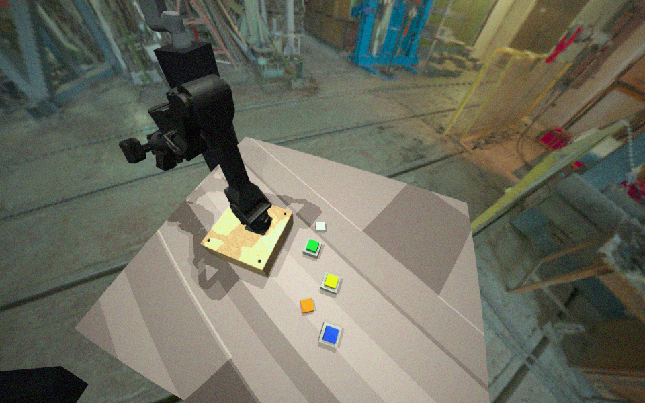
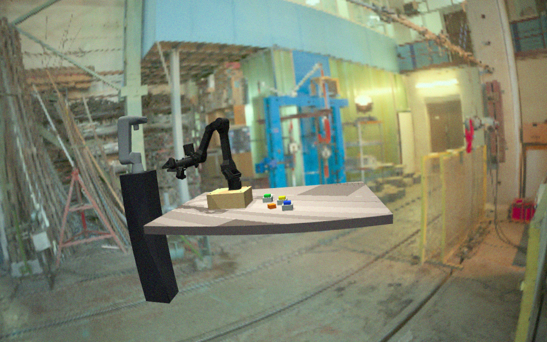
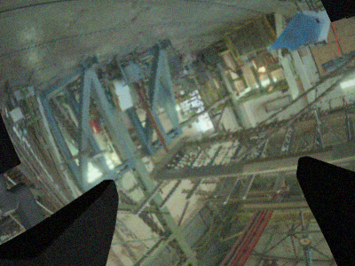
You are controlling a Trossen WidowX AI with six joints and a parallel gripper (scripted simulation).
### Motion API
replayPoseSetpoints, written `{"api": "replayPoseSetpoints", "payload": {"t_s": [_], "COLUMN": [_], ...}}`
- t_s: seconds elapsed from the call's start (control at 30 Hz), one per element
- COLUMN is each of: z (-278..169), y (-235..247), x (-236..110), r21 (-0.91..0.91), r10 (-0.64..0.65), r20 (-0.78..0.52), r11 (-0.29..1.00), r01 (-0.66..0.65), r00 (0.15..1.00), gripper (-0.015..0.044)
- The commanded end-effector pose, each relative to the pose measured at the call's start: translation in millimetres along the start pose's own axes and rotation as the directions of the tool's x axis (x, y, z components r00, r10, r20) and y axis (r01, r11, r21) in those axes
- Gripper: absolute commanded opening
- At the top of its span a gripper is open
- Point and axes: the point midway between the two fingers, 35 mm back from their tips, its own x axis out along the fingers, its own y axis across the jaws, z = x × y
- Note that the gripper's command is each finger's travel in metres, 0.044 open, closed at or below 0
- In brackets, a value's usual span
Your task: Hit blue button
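Note:
The blue button [image 1: 330, 334] [image 2: 287, 202] sits in a grey housing on the table [image 1: 404, 228] [image 2: 330, 209], the nearest of a row to the right of the arm's base. My gripper [image 1: 127, 150] [image 2: 166, 165] is open and empty. It is held high in the air beyond the table's left side, pointing away from the buttons. In the wrist view its two dark fingers frame only the hall's background [image 3: 208, 216]; no button or block shows there.
A green button [image 1: 312, 246] and a yellow button [image 1: 330, 281] lie in the same row. An orange block [image 1: 307, 305] lies just left of the blue button, and a white block [image 1: 320, 226] lies near the wooden base plate [image 1: 232, 244]. A black post [image 2: 147, 233] stands at the table's left.

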Motion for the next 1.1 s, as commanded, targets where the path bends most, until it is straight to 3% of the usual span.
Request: {"api": "replayPoseSetpoints", "payload": {"t_s": [0.0,0.27,0.57,0.8,1.07], "z": [1,-6,-8,5,33], "y": [3,141,265,324,345], "x": [-1,-60,-173,-288,-431], "r21": [0.009,0.363,0.691,0.859,0.926], "r10": [0.006,0.363,0.688,0.843,0.908], "r20": [0.003,0.058,0.135,0.225,0.357], "r11": [1.000,0.860,0.451,0.065,-0.311], "r01": [-0.006,-0.358,-0.566,-0.507,-0.215], "r00": [1.000,0.930,0.713,0.489,0.221], "gripper": [0.0400,0.0400,0.0400,0.0400,0.0400]}}
